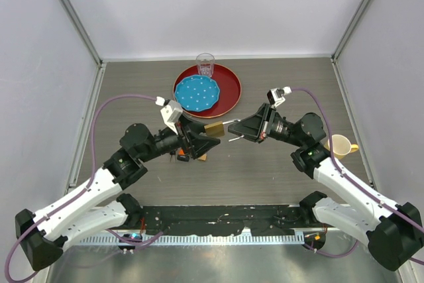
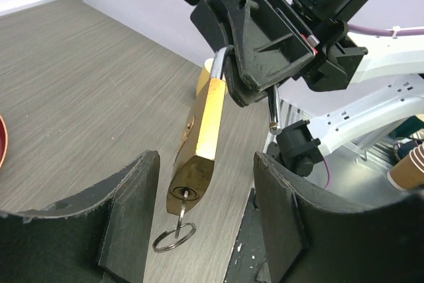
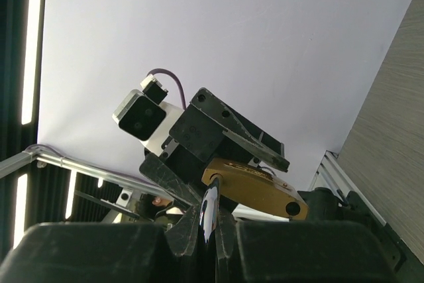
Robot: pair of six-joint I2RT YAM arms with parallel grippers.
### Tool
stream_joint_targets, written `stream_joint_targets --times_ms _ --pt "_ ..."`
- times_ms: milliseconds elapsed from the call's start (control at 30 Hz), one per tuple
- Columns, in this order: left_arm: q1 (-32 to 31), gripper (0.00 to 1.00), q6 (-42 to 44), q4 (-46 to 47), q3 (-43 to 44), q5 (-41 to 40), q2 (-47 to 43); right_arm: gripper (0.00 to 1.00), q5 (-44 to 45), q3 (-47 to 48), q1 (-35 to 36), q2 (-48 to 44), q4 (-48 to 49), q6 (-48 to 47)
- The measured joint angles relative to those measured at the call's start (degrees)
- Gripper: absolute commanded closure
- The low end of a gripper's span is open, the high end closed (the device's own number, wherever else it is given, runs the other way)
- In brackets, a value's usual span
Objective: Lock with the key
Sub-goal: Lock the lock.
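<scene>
1. The grey wood-grain table is enclosed by pale walls on three sides. Ample bare surface is left around the centre, where both arms meet.
2. A red tray carrying a blue plate and a glass is set just behind the meeting point. A cup is placed well apart at the right.
3. The right gripper is seen clamped shut on the steel shackle, by which the lock is carried, apparently off the table.
4. The left gripper is held open. Its fingers are spread on either side of the lock's lower end, and no contact is seen.
5. The brass padlock is held between the two grippers above the table centre. Its long axis is tilted, with the shackle end up and away towards the right gripper and the keyhole end down towards the left fingers. One shackle leg is seen free of the body, so the lock is judged to be open.
6. The key is seated in the keyhole and projects along that axis into the gap between the left fingers, so the left arm is clearly the nearer one.
7. A key ring is hung below the key. It may get pinched with the key, so a close on the lock's body is called for, followed by a release of the shackle by the right gripper.
</scene>
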Motion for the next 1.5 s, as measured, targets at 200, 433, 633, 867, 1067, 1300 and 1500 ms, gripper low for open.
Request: stream_joint_targets --times_ms 200,433,633,867,1067,1300,1500 --pt "0.00 0.46 0.63 -0.20 0.96 2.36 1.16 0.98 0.02 0.00 0.00 0.35 1.22 0.59" --pt "0.09 0.66 1.60 -0.31 1.68 3.91 1.99 0.98 -0.15 0.00 -0.02 0.35 1.77 1.18" --pt "0.13 0.65 1.86 -0.28 1.73 4.13 2.03 0.98 -0.57 0.00 0.00 0.35 2.19 1.44" --pt "0.13 0.55 1.77 0.04 1.73 5.18 1.86 0.98 -0.66 0.00 0.00 0.35 2.19 1.53" --pt "0.13 0.59 1.84 0.66 1.73 5.53 1.55 0.98 -0.87 0.00 0.00 0.35 2.78 1.57" --pt "0.13 0.75 1.84 1.25 1.73 6.10 1.62 0.98 -1.95 0.00 0.00 0.35 3.93 1.62" --pt "0.22 0.99 1.79 2.05 1.73 6.67 2.21 0.98 -2.56 -0.09 -0.15 0.33 4.46 1.64"
